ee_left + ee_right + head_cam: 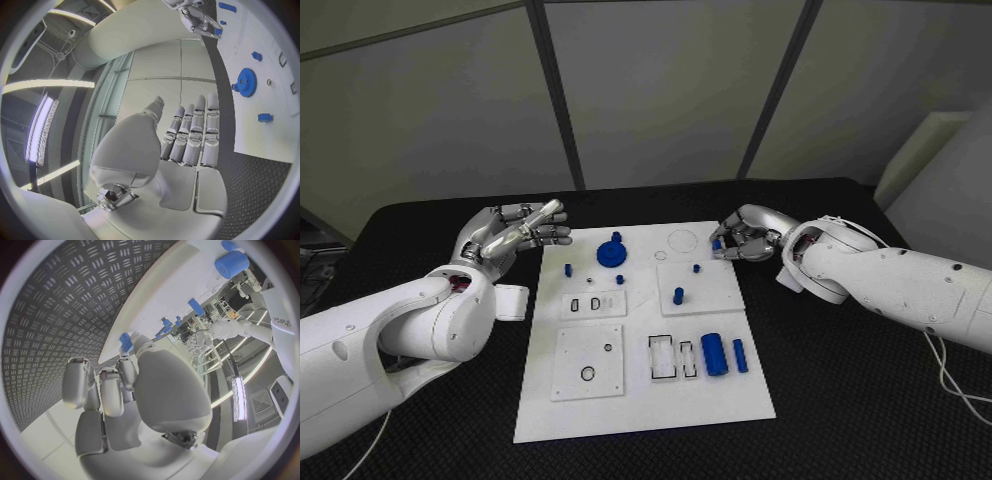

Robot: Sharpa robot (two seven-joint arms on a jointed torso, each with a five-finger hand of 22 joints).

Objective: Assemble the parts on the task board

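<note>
The flat white task board lies between the hands, left hand just off one edge, right hand at the other.

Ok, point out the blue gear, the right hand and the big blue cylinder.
blue gear (612,253): head view, on its toothed disc.
right hand (740,243): head view, middle of the curled fingers.
big blue cylinder (714,355): head view, mid-length on its side.

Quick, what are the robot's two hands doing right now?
Left hand: open, fingers stretched out, holding nothing.
Right hand: fingers curled on a small blue part at the task board's edge.
</note>
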